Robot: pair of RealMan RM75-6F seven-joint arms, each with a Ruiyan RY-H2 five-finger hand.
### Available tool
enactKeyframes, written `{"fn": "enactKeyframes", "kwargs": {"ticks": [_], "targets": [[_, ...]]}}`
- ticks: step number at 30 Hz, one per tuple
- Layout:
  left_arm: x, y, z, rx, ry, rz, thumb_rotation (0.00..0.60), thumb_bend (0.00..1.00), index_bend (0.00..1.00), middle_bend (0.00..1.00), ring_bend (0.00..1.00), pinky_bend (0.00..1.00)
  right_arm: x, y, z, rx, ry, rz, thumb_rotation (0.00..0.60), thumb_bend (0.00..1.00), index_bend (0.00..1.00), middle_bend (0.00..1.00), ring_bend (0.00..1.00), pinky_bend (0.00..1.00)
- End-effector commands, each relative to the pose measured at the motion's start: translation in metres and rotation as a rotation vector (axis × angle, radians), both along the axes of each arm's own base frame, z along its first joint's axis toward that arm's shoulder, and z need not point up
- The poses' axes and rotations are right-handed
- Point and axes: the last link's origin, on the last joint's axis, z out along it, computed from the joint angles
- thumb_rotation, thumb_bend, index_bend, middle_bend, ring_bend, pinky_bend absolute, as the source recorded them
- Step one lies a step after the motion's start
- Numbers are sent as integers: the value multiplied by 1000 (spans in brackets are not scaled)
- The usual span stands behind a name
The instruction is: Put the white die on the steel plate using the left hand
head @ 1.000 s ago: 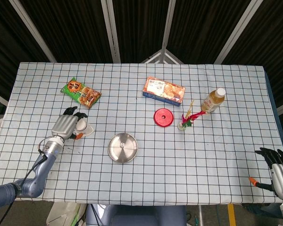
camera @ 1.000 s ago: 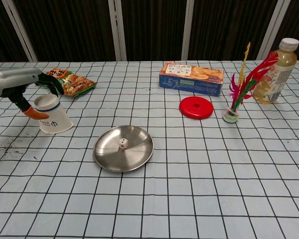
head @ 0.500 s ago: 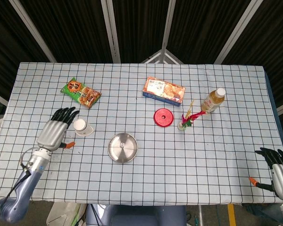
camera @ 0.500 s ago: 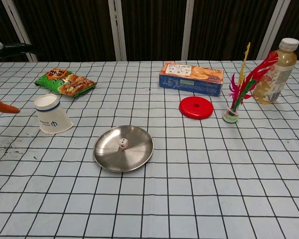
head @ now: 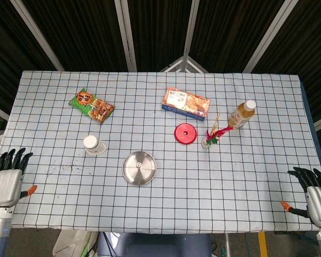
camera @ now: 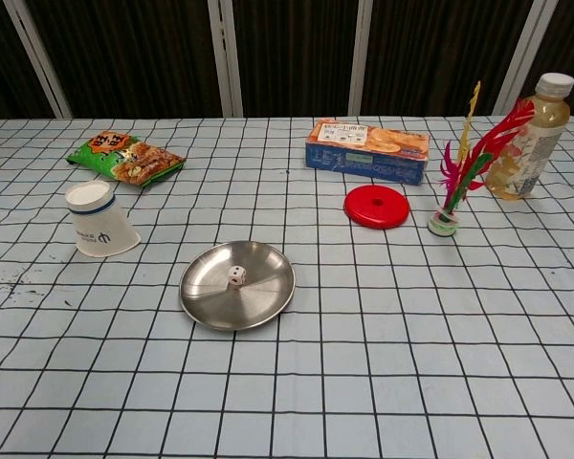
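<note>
The white die (camera: 236, 276) lies inside the round steel plate (camera: 210, 301), a little left of its middle; in the head view the plate (head: 132, 174) sits near the table's front centre. My left hand (head: 8, 178) hangs off the table's front left corner, fingers spread, holding nothing. My right hand (head: 314, 194) is beyond the front right corner, fingers apart and empty. Neither hand shows in the chest view.
A white paper cup (camera: 99, 221) stands upside down left of the plate. A green snack bag (camera: 124, 157) is at the back left, an orange box (camera: 367, 150), a red lid (camera: 377, 207), a feather shuttlecock (camera: 459, 177) and a drink bottle (camera: 528, 137) toward the right.
My left hand has drawn back from beside the paper cup to past the table's front left corner, leaving the chest view. The die stays in the plate; the right hand is still.
</note>
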Motion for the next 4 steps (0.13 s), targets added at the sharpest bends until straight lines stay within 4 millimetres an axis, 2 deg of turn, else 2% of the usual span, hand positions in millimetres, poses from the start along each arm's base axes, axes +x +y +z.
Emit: {"fn": "enactKeyframes", "kwargs": {"ticks": [1,4], "targets": [[3,0,0,21,-8,-29,600,161,155,50,0,0,2,0,-1,1,-2,7,600,96,248,188,127,0],[4,-5,0,18,-29,-47,600,161,156,49,0,0,4,-1,-2,-1,-5,15,600,96,248,188,126,0]]}}
